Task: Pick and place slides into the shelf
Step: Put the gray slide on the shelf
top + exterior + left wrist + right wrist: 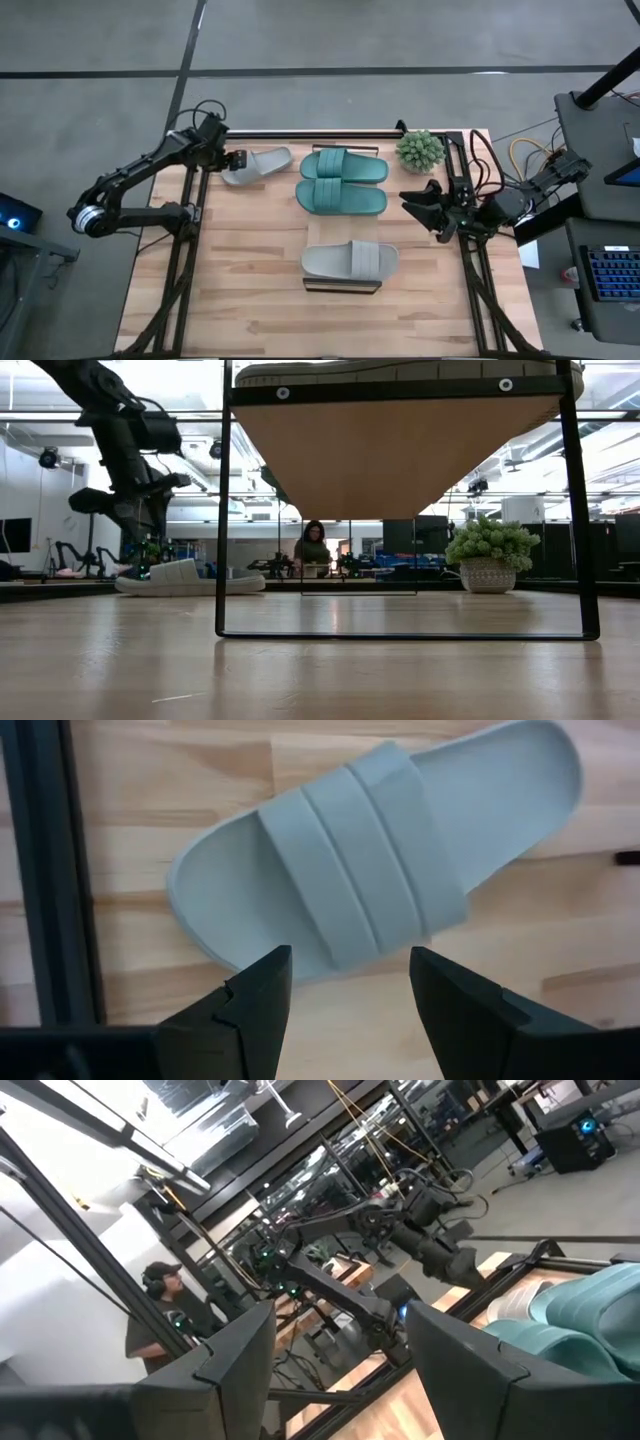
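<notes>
the left gripper (pixel 238 160) hovers at the far left corner of the table (pixel 250 310), its fingers (pixel 262 995) spread apart with nothing between them, poised just above the toe end of a light grey slide (pixel 258 164) that lies flat on the wood. in the left wrist view that slide's wide ribbed strap (pixel 360 860) sits just beyond the fingertips. two dark teal-green slides (pixel 343 181) lie side by side, touching, near the middle back of the table. the second light grey slide (pixel 349 260) rests on top of the shelf (pixel 342 287) toward the front. the right gripper (pixel 422 205) waits at the right edge beside a small potted plant (pixel 419 150), fingers spread and empty. a person (pixel 313 548) sits in the room behind.
</notes>
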